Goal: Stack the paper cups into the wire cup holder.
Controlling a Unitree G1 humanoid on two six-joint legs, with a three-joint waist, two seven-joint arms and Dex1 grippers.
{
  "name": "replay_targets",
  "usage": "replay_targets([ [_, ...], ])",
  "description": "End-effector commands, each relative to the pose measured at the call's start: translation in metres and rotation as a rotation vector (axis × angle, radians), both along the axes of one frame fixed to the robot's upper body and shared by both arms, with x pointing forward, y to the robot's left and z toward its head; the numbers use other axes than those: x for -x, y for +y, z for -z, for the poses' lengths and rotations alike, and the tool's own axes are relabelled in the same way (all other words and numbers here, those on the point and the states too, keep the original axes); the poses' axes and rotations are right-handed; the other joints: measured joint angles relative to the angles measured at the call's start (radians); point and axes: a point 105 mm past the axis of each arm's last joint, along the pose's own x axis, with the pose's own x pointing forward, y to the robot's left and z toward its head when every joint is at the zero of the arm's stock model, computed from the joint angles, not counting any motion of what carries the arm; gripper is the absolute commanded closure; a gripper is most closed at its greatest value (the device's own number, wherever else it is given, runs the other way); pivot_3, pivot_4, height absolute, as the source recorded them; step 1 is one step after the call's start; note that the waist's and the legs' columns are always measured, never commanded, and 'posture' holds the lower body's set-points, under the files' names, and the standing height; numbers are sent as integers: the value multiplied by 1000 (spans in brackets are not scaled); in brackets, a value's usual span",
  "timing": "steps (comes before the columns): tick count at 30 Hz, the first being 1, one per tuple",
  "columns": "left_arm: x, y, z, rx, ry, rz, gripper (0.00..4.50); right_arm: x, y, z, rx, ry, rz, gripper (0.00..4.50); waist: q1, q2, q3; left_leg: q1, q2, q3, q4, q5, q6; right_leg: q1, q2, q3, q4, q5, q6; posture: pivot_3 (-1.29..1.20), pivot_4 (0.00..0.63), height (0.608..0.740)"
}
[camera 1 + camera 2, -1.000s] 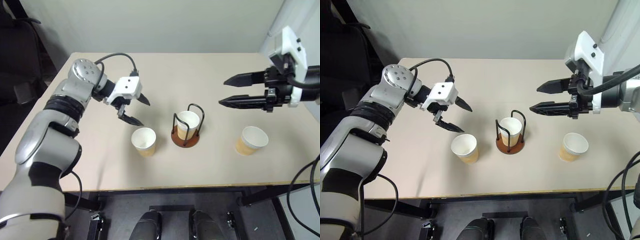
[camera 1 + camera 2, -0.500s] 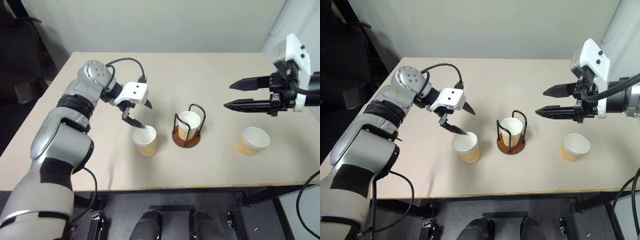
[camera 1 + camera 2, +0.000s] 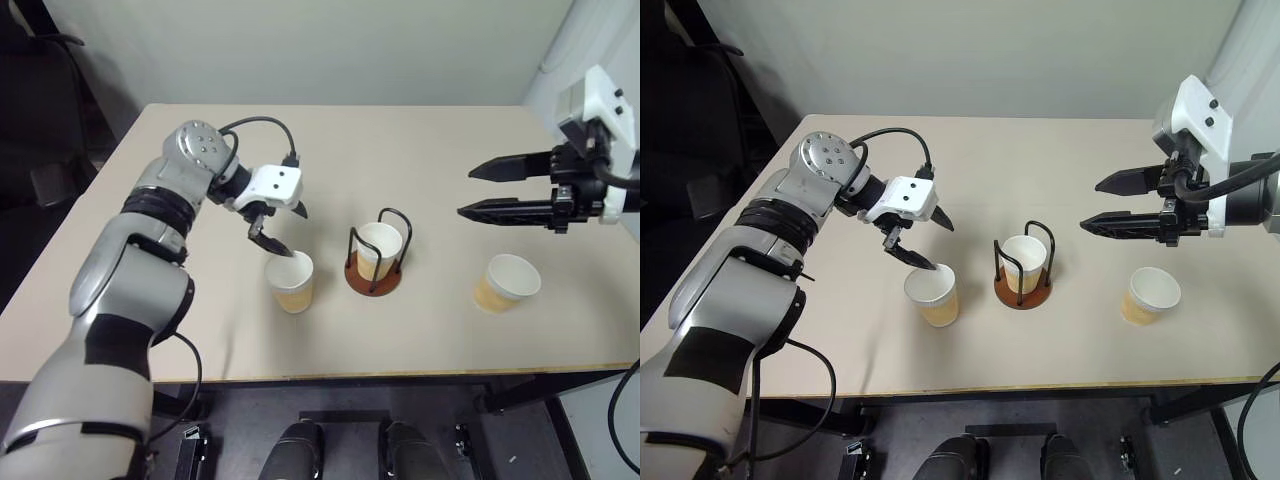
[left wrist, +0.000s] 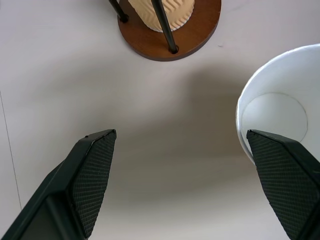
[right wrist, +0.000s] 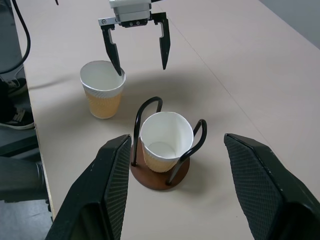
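**Left fingers straddle the rim of a loose cup; one cup sits in the holder**

The wire cup holder (image 3: 373,262) stands near the middle of the beige bench (image 3: 420,150), its black loops upright on the reddish-brown disc base. One paper cup (image 3: 378,248) sits upright inside the loops, mouth up.

A second cup (image 3: 290,281) stands upright on the bench just to the robot's left of the holder, apart from it. The left gripper (image 3: 282,228) points down over this cup with its fingers spread wide; one fingertip (image 3: 920,264) is over the cup's rim on the side toward the far edge of the bench, the other hangs in the air over the bench behind the cup. In the left wrist view one finger (image 4: 285,180) overlaps the white rim, and nothing is gripped.

The third cup (image 3: 505,282) stands upright to the robot's right of the holder, well apart from it. The right gripper (image 3: 490,190) hangs above the bench near that cup, roughly level, fingers part open and empty.
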Motion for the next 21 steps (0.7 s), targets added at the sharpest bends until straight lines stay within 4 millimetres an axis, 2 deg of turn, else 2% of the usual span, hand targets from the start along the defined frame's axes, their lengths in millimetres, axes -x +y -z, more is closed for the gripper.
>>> replay_targets([
  [1,3,-9,-10,-3,-5,49,0,5,-1,-10,4,-44,-12,1555,0,0,0,0,0,1,0,0,0,0,1,-1,0,0,0,0,150,740],
  [16,15,-17,19,-94,69,134,0,6,-2,-8,14,-43,-15,1555,0,0,0,1,0,2,2,0,1,1,1,0,0,1,3,0,150,740],
  [19,18,-18,22,-99,85,149,559,5,-2,-8,17,-45,-17,1500,-1,0,0,1,-1,1,2,0,1,2,1,0,0,2,3,0,150,740],
  [21,20,-18,25,-101,102,153,1237,4,-3,-7,22,-44,-21,1500,0,0,0,1,-1,0,3,-1,1,2,0,1,0,2,3,0,150,740],
])
